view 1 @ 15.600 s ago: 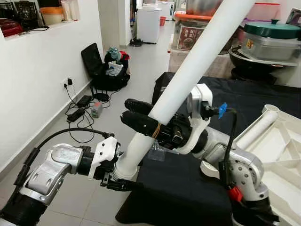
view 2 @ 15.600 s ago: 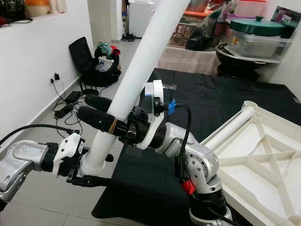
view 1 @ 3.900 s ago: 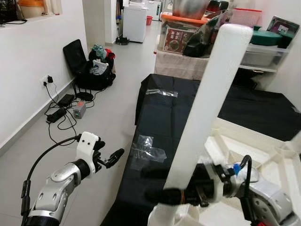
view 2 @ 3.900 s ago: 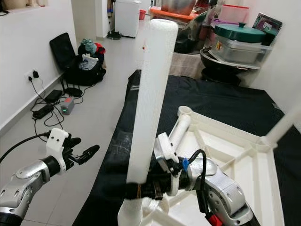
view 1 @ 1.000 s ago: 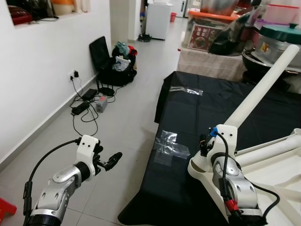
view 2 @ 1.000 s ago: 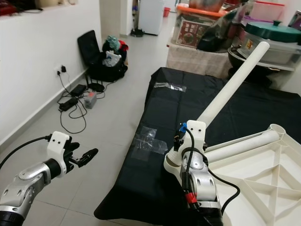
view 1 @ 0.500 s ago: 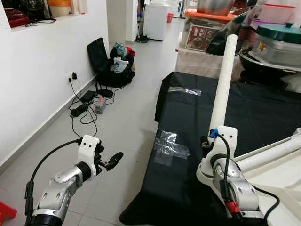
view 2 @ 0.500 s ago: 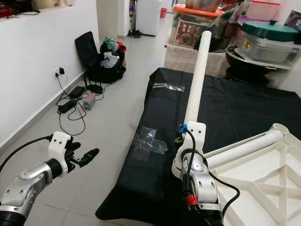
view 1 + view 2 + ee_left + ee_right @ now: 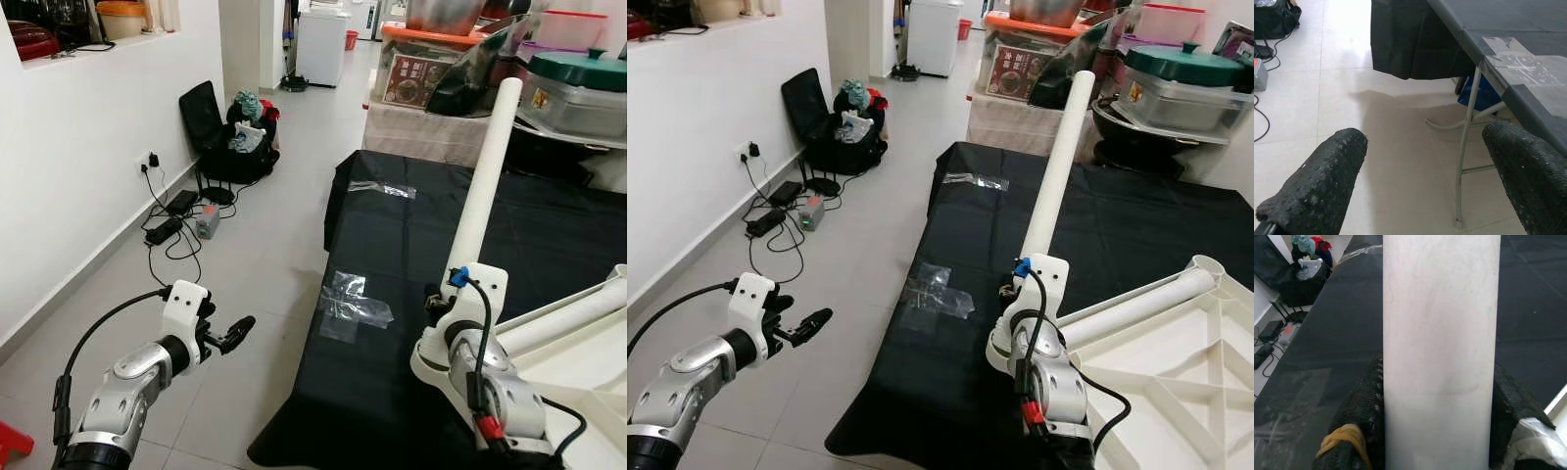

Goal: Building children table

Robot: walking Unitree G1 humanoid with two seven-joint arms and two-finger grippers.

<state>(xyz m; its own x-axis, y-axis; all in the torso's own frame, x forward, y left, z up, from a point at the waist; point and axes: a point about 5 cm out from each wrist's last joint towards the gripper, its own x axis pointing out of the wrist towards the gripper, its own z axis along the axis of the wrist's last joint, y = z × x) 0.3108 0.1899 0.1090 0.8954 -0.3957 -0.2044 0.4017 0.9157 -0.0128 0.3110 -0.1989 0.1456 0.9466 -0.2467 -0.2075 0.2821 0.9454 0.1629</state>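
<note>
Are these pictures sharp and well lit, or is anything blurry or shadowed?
Head views: bright, sharp daylight, soft sheen on the floor. Left wrist view: table shadow across the tiles, near fingers soft. Right wrist view: white tube close, slightly blurred.

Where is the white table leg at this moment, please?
The white table leg stands nearly upright on the robot's right, clamped in the right gripper above the black-covered table.

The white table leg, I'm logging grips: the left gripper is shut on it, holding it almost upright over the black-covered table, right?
Wrong arm. The right gripper is shut on the white table leg, as the right wrist view shows. The left gripper is open over the floor beside the black-covered table. The leg does stand almost upright.
</note>
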